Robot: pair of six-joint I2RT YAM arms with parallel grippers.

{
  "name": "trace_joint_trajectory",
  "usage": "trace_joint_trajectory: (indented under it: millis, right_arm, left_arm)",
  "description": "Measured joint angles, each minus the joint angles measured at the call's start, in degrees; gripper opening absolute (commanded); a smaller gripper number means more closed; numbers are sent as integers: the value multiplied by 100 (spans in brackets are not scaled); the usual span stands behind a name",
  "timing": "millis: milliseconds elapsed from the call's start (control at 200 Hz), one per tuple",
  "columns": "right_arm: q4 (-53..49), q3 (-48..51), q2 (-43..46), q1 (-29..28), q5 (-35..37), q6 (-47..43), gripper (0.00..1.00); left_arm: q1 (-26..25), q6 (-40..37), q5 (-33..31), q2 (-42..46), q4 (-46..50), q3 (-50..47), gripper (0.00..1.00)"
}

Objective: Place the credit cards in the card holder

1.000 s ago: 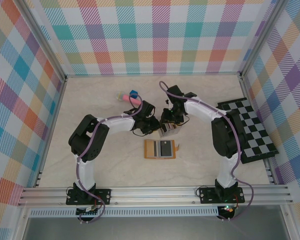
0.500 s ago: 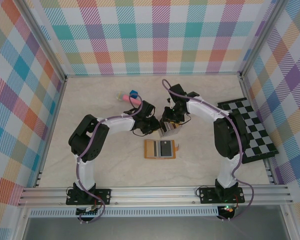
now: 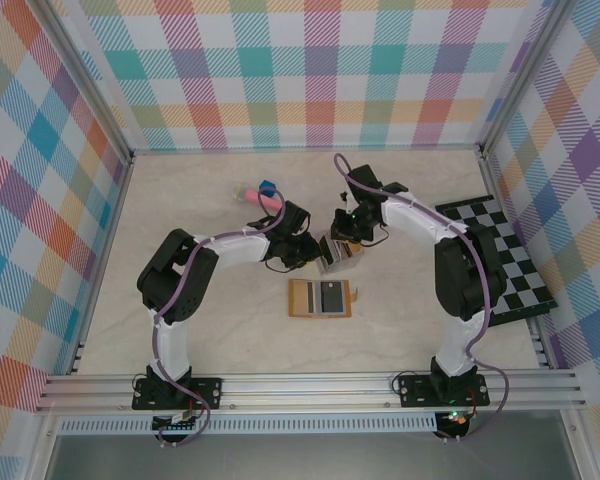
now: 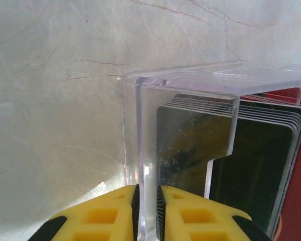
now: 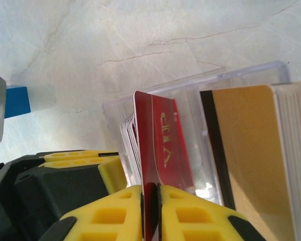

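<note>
Credit cards (image 4: 188, 150) stand on edge in one clear plastic box (image 3: 338, 256) at the middle of the table (image 3: 210, 330). They are packed in two stacks. One is silvery-grey with thin pale edges, too tightly packed to count. The other is a tan stack (image 5: 251, 165) whose front card carries a black stripe down one side. Seen from the left wrist, a dark glossy card sits at the front of the stack, with a strip of red beyond it.

One red card (image 5: 163, 150) with gold lettering stands proud of the grey stack. The right gripper (image 5: 151, 201) is closing on it, its yellow ribbed fingers on either side. The left gripper (image 4: 146, 203) is pinched on one upright wall of the box, the thin transparent sheet sandwiched between its fingers.

One card holder (image 3: 302, 298), a flat orange-brown rectangle, lies just on the near side of the box, between it and the table's near edge and apart from both grippers. One grey card (image 3: 331, 297) sits on its right half; whether it is tucked into a slot I cannot tell.

One blue cube (image 3: 267, 187) and one pink item (image 3: 248, 191) lie together toward the far edge, left of centre. One black-and-white chequered board (image 3: 500, 265) lies flat along the right edge. The tabletop is pale and marbled with fine veins.
</note>
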State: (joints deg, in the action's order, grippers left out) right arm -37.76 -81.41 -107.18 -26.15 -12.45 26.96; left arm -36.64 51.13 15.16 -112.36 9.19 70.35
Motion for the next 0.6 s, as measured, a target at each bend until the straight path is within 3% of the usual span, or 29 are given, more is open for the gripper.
trace_joint_trajectory:
  millis: [600]
  right_arm:
    - [-361,-9,728,20,1152,-284,3]
  left_arm:
    - [4,-144,-57,55,116,0,22]
